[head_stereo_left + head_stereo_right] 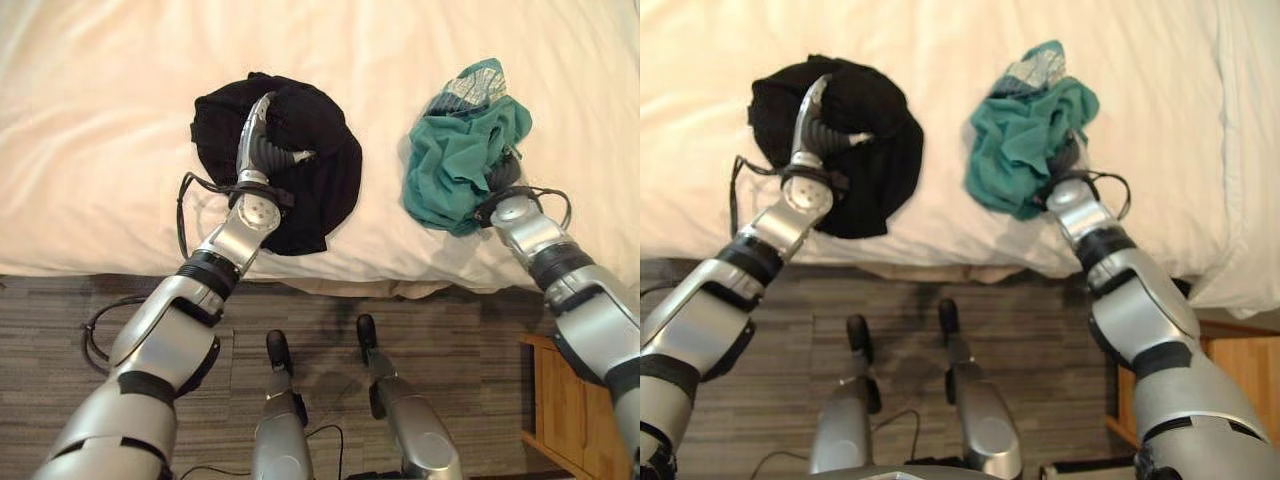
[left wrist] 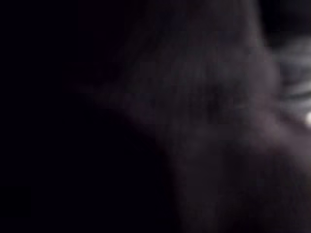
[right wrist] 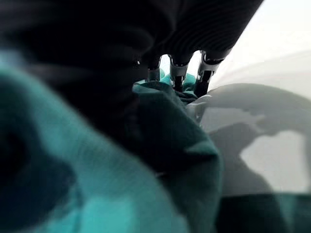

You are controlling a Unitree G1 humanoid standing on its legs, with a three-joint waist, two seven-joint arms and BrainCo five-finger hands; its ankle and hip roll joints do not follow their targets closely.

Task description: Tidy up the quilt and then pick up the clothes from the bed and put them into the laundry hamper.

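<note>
While your left hand lies buried in the black garment near the bed's front edge, fingers spread, your right hand curls into the teal garment.

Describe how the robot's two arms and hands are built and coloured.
Both arms are silver-grey shells joined by black bands at the joints. The left hand has a dark ribbed cover at the base of its thumb, with a silver edge. The right hand has the same ribbed cover, and silver fingers with dark tips.

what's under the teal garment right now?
The teal garment lies bunched on the cream quilt. The right hand is pushed into it, its fingers buried in cloth, so its grasp stays hidden.
</note>
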